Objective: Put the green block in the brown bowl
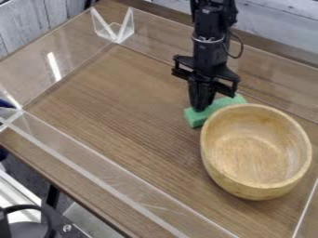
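- 1 clear plastic wall runs along the near edge of the wooden table, slanting from the left side down toward the near right.
- 1 dark object sits below the table edge at the near left corner; it is too cut off to tell what it is.
- 1 brown bowl stands on the table at the near right. It is round, light wood with a thick rim, upright, and nothing lies inside it.
- 1 green block lies flat on the table just beyond the bowl's far left rim, close to it; whether block and rim touch cannot be told from this view.
- 1 gripper comes straight down onto the block from above. Its 2 black fingers are drawn together into a narrow point, and their tips meet the block's upper side, so the claw is touching the green block, which is on the table surface with its lower edge showing on both sides of the tips.
- 1 black arm rises upright from the gripper toward the far edge of the view and leaves the picture at the top.
- 1 broad stretch of bare wood grain spreads left of the arm, between the near plastic wall and the far side.
- 1 small clear plastic piece, folded in a V shape, stands at the far left of the table, well apart from block and bowl.
- 1 pale surface lies beyond the table's far right edge, behind the arm.
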`<state>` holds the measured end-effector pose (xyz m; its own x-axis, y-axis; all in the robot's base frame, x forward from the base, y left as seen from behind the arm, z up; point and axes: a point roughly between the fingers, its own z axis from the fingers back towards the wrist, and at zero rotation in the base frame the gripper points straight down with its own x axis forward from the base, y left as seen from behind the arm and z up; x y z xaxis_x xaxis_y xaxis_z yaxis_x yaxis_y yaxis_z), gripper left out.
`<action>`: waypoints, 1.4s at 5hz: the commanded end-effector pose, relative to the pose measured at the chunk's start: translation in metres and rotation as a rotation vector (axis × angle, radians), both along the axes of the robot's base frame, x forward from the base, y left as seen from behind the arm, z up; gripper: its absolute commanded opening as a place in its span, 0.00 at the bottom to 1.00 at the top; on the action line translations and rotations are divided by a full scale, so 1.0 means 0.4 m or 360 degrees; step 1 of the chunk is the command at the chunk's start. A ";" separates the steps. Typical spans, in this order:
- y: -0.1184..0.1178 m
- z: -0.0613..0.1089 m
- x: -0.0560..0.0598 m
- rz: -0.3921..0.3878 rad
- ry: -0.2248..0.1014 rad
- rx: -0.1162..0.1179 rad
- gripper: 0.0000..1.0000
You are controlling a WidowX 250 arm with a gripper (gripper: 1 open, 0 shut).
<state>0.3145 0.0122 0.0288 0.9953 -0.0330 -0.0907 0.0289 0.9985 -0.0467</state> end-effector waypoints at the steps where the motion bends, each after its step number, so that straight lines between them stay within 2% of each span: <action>1: 0.029 -0.037 0.005 0.0037 0.0011 0.0008 0.00; 3: 0.040 -0.064 0.011 0.0045 0.0029 0.0008 0.00; 5: 0.050 0.044 0.016 0.0045 -0.0097 -0.0028 0.00; 7: 0.075 0.178 0.023 0.0083 -0.0259 -0.0069 0.00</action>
